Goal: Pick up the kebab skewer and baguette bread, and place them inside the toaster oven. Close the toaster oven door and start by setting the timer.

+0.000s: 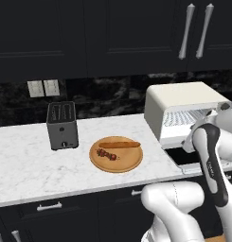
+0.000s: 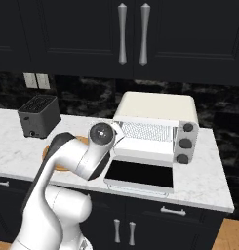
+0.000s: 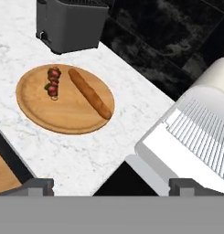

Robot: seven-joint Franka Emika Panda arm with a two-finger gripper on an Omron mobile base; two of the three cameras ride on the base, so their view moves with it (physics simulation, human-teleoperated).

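On the round wooden board [image 3: 63, 114], your wide-open gripper [image 3: 111, 186] holds nothing; the kebab skewer [image 3: 53, 82] looks light and thin, so pinch across its meat, while the baguette bread [image 3: 90, 93] looks stiff, best taken mid-length.

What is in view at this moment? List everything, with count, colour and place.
kebab skewer: one, dark red-brown, on the board beside the baguette.
baguette bread: one, orange-brown, on the board.
round wooden board: one, tan, on the counter.
toaster oven: one, cream-white, right on the counter.
toaster oven door: one, dark glass, folded down open.
slot toaster: one, dark grey, left of the board.
counter: white marble.
fingers: two, dark, spread open, holding nothing.
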